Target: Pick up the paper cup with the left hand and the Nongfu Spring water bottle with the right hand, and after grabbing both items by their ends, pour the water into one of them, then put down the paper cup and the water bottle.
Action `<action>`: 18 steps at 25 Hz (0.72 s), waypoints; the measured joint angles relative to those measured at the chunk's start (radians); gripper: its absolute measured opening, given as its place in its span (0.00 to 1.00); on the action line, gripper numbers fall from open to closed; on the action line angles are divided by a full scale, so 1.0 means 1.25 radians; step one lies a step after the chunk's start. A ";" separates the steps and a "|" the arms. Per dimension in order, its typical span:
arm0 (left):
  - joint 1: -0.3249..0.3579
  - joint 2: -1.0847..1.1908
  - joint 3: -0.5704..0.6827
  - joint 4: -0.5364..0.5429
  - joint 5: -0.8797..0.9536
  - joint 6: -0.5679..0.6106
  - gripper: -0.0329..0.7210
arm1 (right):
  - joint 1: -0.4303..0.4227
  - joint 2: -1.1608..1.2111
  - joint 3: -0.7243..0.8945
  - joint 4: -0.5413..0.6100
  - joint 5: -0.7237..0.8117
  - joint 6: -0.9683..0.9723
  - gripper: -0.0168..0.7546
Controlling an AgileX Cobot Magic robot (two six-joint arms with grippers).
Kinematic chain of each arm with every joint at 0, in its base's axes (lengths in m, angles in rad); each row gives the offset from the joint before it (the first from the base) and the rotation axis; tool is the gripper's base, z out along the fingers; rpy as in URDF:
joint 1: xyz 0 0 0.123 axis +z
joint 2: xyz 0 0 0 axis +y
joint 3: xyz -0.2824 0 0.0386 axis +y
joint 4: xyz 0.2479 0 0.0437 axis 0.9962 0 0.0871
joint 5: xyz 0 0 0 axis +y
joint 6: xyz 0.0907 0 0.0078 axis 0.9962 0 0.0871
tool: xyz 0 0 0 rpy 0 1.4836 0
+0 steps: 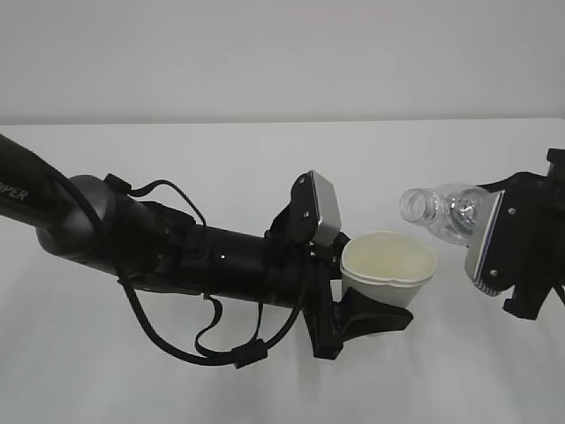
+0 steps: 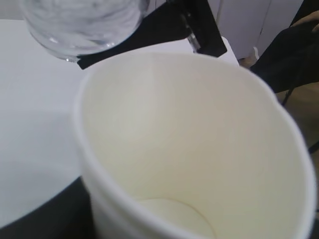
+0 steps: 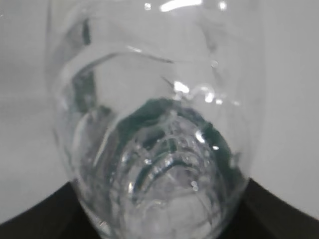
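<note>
A: What occupies the left of the exterior view?
B: The left arm (image 1: 177,252), black with looped cables, reaching rightward over the white bench (image 1: 265,159). A grey plate (image 1: 320,208) sits near its wrist.

A: And its tool?
B: The left tool (image 1: 366,314) is closed about the lower part of the cup (image 1: 388,269). Black fingers (image 1: 380,316) cradle the cup from below, holding it off the bench with its mouth tilted up and toward the right.

A: What does the left wrist view add?
B: The cup (image 2: 199,149) fills that view, pale yellowish inside with its round bottom visible. No water can be made out in it. The bottle (image 2: 82,25) appears at the upper left, above and beyond the rim.

A: What lies at the middle right of the exterior view?
B: The bottle (image 1: 441,212), clear and capless, lying nearly horizontal in the air. Its open neck points left, above and just right of the cup's rim, apart from it.

A: And the far right?
B: The right tool (image 1: 508,243), with its grey plate (image 1: 485,243), grips the bottle at its base end. The right wrist view looks along the ribbed bottle (image 3: 154,124), with dark green showing through it; the fingers themselves are mostly hidden there.
</note>
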 joint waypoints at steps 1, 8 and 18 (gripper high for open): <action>0.000 0.000 0.000 -0.004 0.002 0.004 0.65 | 0.000 0.000 0.000 0.000 0.000 -0.012 0.60; 0.000 0.000 0.000 -0.033 0.007 0.027 0.65 | 0.000 0.000 0.000 0.001 -0.002 -0.074 0.60; 0.000 0.000 0.000 -0.020 0.009 -0.024 0.65 | 0.000 0.000 0.000 0.033 -0.027 -0.126 0.60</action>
